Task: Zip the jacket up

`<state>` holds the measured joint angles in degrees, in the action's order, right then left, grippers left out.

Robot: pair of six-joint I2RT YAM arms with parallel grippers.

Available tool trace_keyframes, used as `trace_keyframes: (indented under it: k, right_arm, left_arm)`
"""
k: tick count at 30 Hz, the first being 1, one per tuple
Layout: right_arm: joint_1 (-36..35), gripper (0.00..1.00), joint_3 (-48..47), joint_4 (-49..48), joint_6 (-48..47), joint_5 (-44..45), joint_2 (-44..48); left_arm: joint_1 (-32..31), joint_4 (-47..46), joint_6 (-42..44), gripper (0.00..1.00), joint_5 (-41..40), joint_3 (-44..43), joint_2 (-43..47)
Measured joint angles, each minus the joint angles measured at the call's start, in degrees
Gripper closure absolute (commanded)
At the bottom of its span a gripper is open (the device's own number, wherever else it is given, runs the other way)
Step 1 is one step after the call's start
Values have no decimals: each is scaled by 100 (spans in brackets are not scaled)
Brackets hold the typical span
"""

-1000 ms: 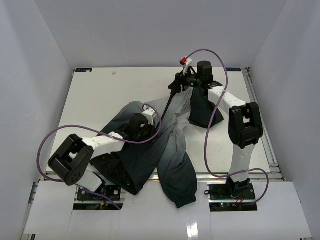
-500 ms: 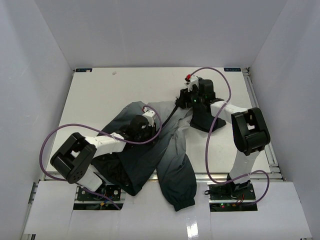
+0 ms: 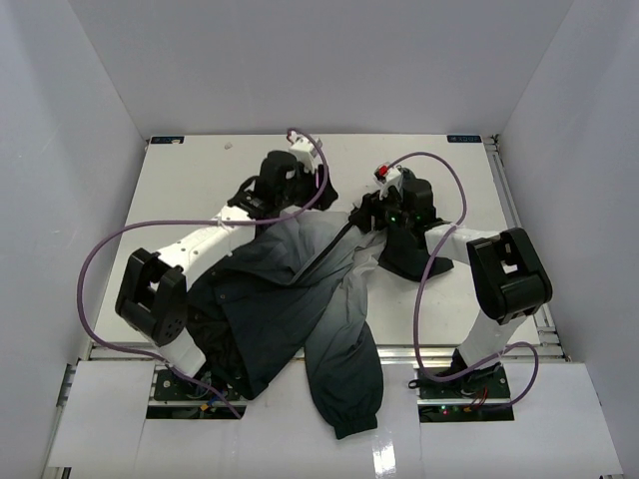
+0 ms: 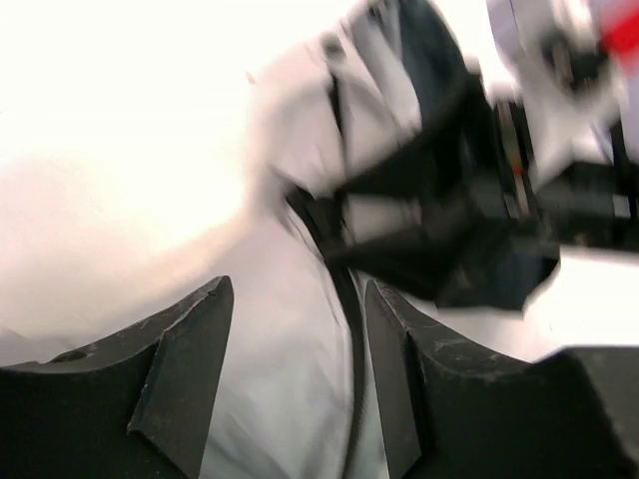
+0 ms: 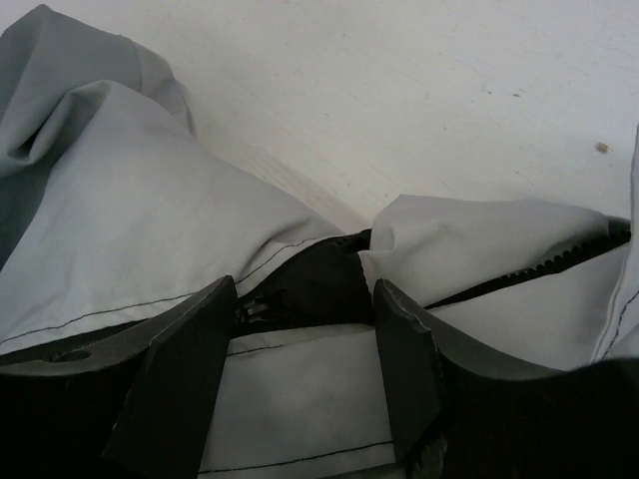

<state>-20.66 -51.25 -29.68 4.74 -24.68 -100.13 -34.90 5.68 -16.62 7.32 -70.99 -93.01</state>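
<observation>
The dark jacket (image 3: 300,289) lies crumpled across the middle of the table, its grey lining turned up at the far end. My left gripper (image 3: 302,207) hovers over that far end. In the blurred left wrist view it (image 4: 297,289) is open above grey lining (image 4: 270,399) and a dark zipper line (image 4: 349,329). My right gripper (image 3: 361,216) sits at the jacket's far right edge. It (image 5: 305,289) is open, its jaws either side of a grey panel (image 5: 290,399). A black zipper slider (image 5: 255,311) and zipper teeth (image 5: 559,261) lie just beyond.
The white table (image 3: 200,190) is boxed in by pale walls on three sides. One sleeve (image 3: 349,399) hangs over the near edge between the arm bases. Purple cables (image 3: 100,259) loop off both arms. My right gripper (image 4: 559,120) shows in the left wrist view.
My left arm has swung from the jacket's near-left part to its far end, and its jaws have opened. My right gripper has lowered and come nearer. The jacket is still crumpled.
</observation>
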Motion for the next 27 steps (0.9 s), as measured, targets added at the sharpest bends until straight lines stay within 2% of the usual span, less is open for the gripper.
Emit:
trace_keyframes:
  k: [5,8,12,15,17,18,21,22,24,27]
  right_arm:
    - [-16,27,81,13,-135,-93,302]
    - [-21,19,74,125,-102,-13,563]
    - [-45,13,39,347,115,341,980]
    - [-53,7,35,527,391,733,1277]
    - [-53,6,43,677,588,1007,1421]
    - [-53,6,53,749,683,1134,1476]
    - [-53,9,199,913,958,1491,1536]
    - [-53,13,299,925,1053,1580,1538]
    - [-53,23,521,991,1236,1622,1492]
    - [-62,31,630,1018,1439,1575,1190]
  left_arm:
    - [550,557,480,32,579,-1687,-1018]
    - [614,913,781,32,1094,-2209,-1709]
    - [577,1346,1023,30,1773,-2147,-2393]
    - [540,1449,1106,30,2145,-1842,-2569]
    - [515,1434,1129,34,2308,-1651,-2537]
    - [499,1412,1133,46,2363,-1571,-2500]
    - [435,1154,1115,94,2509,-1226,-2309]
    - [414,1032,1091,100,2568,-1084,-2240]
    - [380,738,976,100,2642,-783,-2124]
    - [363,369,788,100,2608,-461,-2026]
